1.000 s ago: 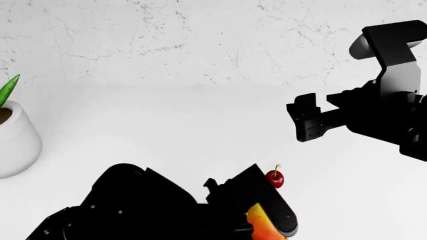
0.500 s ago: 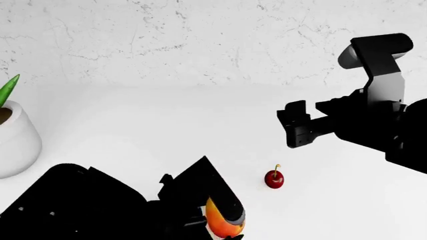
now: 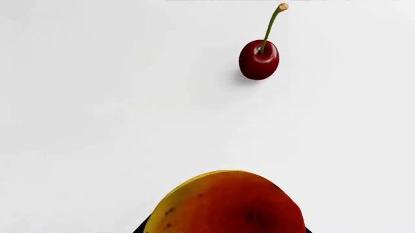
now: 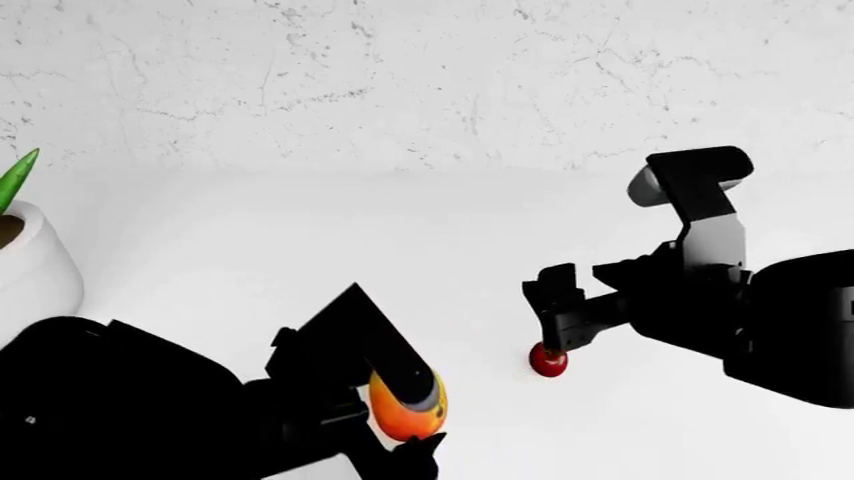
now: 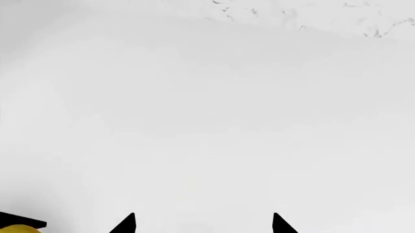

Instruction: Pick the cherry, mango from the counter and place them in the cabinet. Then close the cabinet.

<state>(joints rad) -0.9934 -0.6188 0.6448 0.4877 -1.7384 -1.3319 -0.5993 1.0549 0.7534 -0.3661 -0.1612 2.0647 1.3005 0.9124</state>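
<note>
My left gripper (image 4: 415, 421) is shut on the mango (image 4: 395, 410), a yellow-orange fruit with a red blush, held just above the white counter (image 4: 334, 250). In the left wrist view the mango (image 3: 228, 204) fills the space between the jaws. The cherry (image 4: 549, 361), small and dark red, rests on the counter, and its stem stands up in the left wrist view (image 3: 259, 59). My right gripper (image 4: 559, 316) hangs open right above the cherry, apart from it. Its two fingertips (image 5: 127, 224) stand wide with only bare counter between them. The cabinet is out of view.
A white plant pot (image 4: 30, 275) with a green leaf stands at the left edge of the counter. A marbled white wall (image 4: 400, 80) runs along the back. A sliver of the mango (image 5: 18, 228) shows in a corner of the right wrist view.
My left gripper has carried the mango leftwards and up, away from the cherry. The right arm has swung left and down until its fingers hang over the cherry.
</note>
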